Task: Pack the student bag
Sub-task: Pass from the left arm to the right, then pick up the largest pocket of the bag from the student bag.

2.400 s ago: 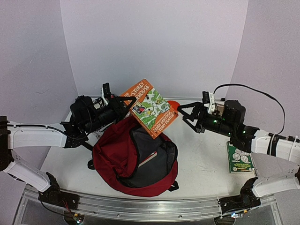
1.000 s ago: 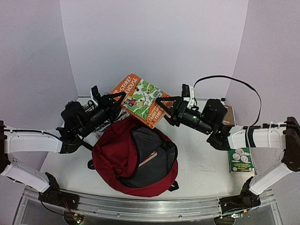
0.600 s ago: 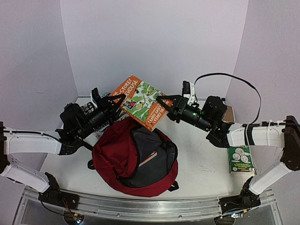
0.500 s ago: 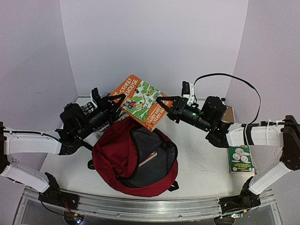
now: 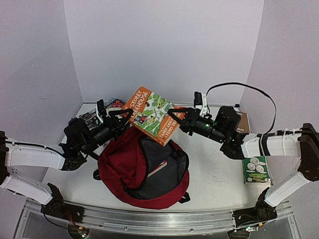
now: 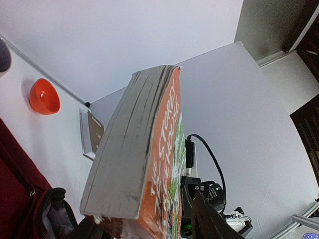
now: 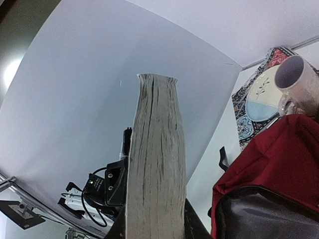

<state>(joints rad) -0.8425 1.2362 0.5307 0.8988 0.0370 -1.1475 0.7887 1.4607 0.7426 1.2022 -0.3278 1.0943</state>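
Observation:
The student bag (image 5: 119, 164), dark red with grey lining, lies unzipped at the table's middle; its edge shows in the wrist views (image 6: 15, 199) (image 7: 269, 149). An orange-and-green paperback book (image 5: 149, 112) hangs tilted in the air above the bag's far rim. My right gripper (image 5: 175, 117) is shut on its right edge, and the page edge (image 7: 154, 164) fills the space between that gripper's (image 7: 154, 226) fingers. My left gripper (image 5: 119, 118) stands at the book's lower left corner. Its (image 6: 144, 219) jaws are open, with a gap between the right finger (image 6: 209, 219) and the cover (image 6: 169, 149).
A book edge (image 5: 157, 169) pokes out inside the bag. A green book (image 5: 256, 168) lies at the right, a brown box (image 5: 242, 122) behind my right arm. A patterned mat (image 5: 94, 115) with a plate and a mug (image 7: 299, 79) sits at back left. An orange bowl (image 6: 44, 95) is by the back wall.
My right arm reached in and shut on the book's right edge. My left jaws then opened off the book and the left arm drew back slightly.

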